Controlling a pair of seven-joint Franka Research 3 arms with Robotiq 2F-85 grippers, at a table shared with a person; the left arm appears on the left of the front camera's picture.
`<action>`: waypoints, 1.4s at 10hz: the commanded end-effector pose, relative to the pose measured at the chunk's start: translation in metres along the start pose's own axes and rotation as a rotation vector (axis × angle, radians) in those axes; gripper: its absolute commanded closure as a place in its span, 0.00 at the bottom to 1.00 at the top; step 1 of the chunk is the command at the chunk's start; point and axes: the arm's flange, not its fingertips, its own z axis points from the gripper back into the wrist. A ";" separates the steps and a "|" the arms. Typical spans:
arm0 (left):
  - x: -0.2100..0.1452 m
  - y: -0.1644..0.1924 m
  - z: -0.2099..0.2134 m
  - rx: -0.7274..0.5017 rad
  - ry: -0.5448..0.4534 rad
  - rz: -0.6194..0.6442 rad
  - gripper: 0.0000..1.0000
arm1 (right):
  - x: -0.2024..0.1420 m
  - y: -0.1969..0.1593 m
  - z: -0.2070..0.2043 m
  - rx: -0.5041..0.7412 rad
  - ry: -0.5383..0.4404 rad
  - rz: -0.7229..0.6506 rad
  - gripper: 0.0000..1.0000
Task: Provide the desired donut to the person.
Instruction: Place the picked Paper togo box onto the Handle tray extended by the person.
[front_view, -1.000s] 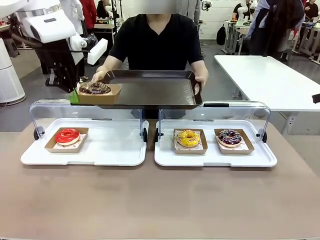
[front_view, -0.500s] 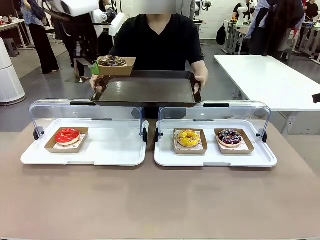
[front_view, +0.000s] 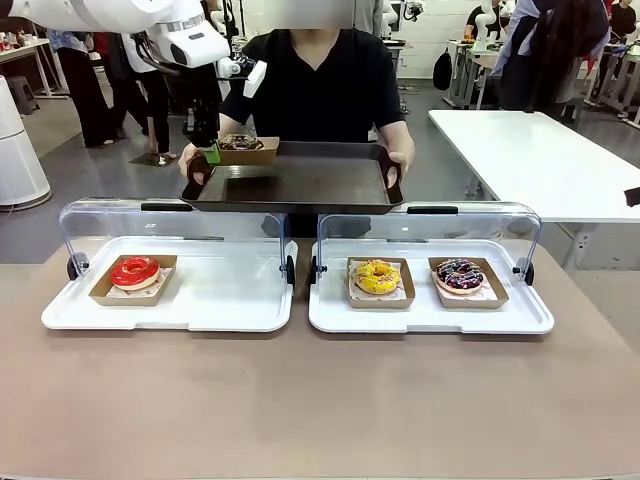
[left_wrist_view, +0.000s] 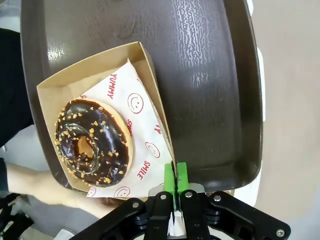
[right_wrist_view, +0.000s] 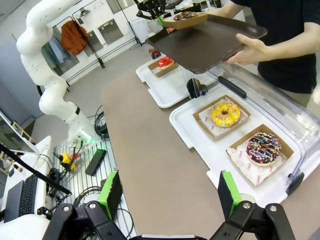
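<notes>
A chocolate donut (left_wrist_view: 92, 142) with nut crumbs lies on printed paper in a brown cardboard box (left_wrist_view: 95, 67). My left gripper (left_wrist_view: 175, 172) is shut on the box's rim. It holds the box (front_view: 245, 150) over the left end of a dark serving tray (front_view: 300, 185). Whether the box rests on that tray I cannot tell. The person (front_view: 315, 85) in a black T-shirt holds the tray with both hands at the table's far side. My right gripper (right_wrist_view: 170, 195) hangs open and empty, high above the table's right end.
Two white display trays (front_view: 230, 300) with raised clear lids stand mid-table. The left one holds a red donut (front_view: 134, 271); the right one holds a yellow donut (front_view: 377, 276) and a sprinkled dark donut (front_view: 459, 274). A white table (front_view: 530, 150) stands behind at right.
My left gripper carried the boxed donut from in front of the dark tray's left edge, swung it right, then lowered it over the tray's left end. The person's tray has barely moved.
</notes>
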 end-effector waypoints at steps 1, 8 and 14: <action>-0.002 0.011 0.000 -0.028 0.007 -0.032 0.98 | 0.001 -0.002 0.001 0.007 -0.024 0.009 0.00; -0.003 0.013 -0.009 -0.083 -0.001 -0.045 0.38 | 0.001 -0.002 0.001 0.007 -0.024 0.009 0.00; -0.003 0.011 -0.006 -0.080 0.003 -0.048 0.00 | 0.001 -0.002 0.001 0.007 -0.024 0.009 0.00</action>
